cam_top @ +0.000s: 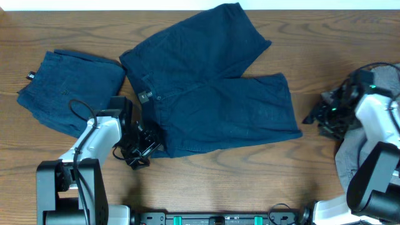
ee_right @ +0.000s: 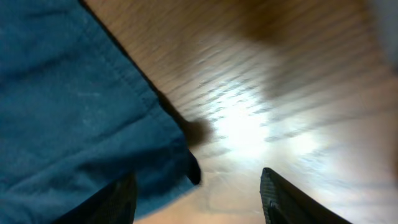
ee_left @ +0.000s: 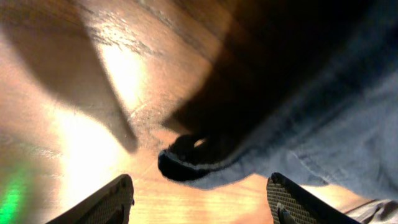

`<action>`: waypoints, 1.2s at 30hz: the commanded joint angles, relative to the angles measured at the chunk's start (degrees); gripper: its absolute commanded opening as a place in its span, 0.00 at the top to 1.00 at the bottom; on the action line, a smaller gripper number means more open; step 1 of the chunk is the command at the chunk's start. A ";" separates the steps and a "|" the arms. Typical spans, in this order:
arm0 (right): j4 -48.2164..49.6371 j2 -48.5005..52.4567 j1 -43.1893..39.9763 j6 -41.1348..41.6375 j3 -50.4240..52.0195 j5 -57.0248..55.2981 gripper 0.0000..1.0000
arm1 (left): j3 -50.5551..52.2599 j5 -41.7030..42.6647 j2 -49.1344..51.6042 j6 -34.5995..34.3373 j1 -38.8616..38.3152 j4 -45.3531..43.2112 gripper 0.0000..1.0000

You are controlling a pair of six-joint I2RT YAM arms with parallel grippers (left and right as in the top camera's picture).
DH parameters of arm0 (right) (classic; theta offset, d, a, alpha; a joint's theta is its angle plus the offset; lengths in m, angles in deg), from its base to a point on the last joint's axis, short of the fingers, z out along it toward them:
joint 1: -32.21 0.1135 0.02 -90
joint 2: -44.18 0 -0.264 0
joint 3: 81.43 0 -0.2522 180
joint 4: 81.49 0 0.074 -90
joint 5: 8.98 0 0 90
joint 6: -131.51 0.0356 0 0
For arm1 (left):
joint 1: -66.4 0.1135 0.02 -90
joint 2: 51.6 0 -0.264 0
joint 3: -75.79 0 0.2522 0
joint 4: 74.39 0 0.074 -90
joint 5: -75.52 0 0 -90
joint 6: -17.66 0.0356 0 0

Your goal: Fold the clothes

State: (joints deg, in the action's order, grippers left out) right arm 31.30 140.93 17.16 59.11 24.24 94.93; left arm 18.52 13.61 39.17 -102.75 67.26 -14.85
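Observation:
A large pair of dark navy shorts [cam_top: 212,94] lies spread across the middle of the table. A second navy piece [cam_top: 69,90], folded, with a small black tag [cam_top: 29,77], lies at the left. A grey garment [cam_top: 350,156] lies at the right edge, partly under the right arm. My left gripper [cam_top: 145,149] is open at the lower left corner of the spread shorts; the waistband corner [ee_left: 186,163] lies just ahead of its open fingers [ee_left: 199,202]. My right gripper [cam_top: 320,117] is open next to the shorts' right leg hem [ee_right: 180,162], which reaches between its fingers [ee_right: 196,199].
The wooden table [cam_top: 250,181] shows bare wood along the front and at the far right back. The arm bases [cam_top: 62,187] stand at the front corners.

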 commanded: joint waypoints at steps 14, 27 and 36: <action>10.60 0.22 15.23 17.09 8.26 -3.89 0.37 | 11.98 1.68 -0.55 -16.41 -7.06 -22.36 0.40; 0.59 -3.72 4.94 18.47 7.06 -12.57 0.36 | 12.00 1.66 -0.55 -15.74 -7.06 -16.28 0.43; -5.38 -9.79 4.46 17.92 7.13 -10.91 0.34 | 12.02 1.64 -0.55 -15.76 -7.06 -16.24 0.76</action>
State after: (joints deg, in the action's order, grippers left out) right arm 26.77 131.97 20.88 76.49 32.04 83.63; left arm 28.12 22.40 36.35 -118.86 60.57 -31.24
